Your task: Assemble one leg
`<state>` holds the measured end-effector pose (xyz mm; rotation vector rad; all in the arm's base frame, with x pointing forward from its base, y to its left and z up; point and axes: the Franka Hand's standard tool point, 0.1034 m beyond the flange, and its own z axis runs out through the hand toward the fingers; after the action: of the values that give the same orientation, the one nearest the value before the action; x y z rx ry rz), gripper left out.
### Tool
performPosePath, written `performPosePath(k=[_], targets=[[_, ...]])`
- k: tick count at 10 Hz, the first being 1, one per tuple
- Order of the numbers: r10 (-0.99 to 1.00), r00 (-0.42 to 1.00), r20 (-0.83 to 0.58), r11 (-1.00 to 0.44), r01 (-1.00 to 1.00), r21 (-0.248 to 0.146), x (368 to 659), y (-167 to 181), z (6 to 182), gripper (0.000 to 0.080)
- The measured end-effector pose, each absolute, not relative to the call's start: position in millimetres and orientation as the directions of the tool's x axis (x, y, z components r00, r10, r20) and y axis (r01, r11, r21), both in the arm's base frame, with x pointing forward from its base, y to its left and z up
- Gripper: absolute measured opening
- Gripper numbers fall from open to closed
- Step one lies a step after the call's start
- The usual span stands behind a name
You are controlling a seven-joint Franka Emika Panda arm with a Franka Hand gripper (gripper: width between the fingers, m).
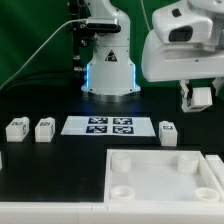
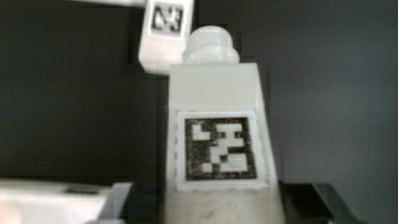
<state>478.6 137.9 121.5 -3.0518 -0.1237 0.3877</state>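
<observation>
My gripper (image 1: 198, 100) hangs above the table at the exterior view's right, shut on a white leg (image 1: 201, 96). In the wrist view the gripper (image 2: 222, 206) holds this leg (image 2: 217, 110) between its dark fingers (image 2: 139, 205), the square marker facing the camera and the rounded peg end pointing away. Three more legs lie on the black table: two at the exterior view's left (image 1: 15, 127) (image 1: 44, 129) and one (image 1: 168, 132) to the right of the marker board. That last one also shows in the wrist view (image 2: 164, 30).
The large white tray-like piece (image 1: 150, 160) with round corner holes lies at the front, and its corner shows in the wrist view (image 2: 54, 200). The marker board (image 1: 110, 126) lies mid-table. The robot base (image 1: 108, 70) stands behind, before a green backdrop.
</observation>
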Motion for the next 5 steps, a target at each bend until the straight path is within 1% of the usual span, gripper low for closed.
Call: performPosePath(k=[1, 2, 3, 4, 5], targets=[[0.099, 0.986, -0.137, -0.993, 0.089, -0.077, 483, 134, 124.9, 0.0292], [0.145, 0.988, -0.057, -0.987, 0.141, -0.079, 501, 116, 141.8, 0.0292], [0.142, 0.99, 0.011, -0.986, 0.142, -0.086, 526, 96, 162.6, 0.0292], [0.089, 0.98, 0.179, -0.989, 0.109, -0.103, 554, 88, 178.7, 0.0293], [0.084, 0.955, 0.286, -0.99, 0.113, -0.084, 549, 89, 172.3, 0.0293]])
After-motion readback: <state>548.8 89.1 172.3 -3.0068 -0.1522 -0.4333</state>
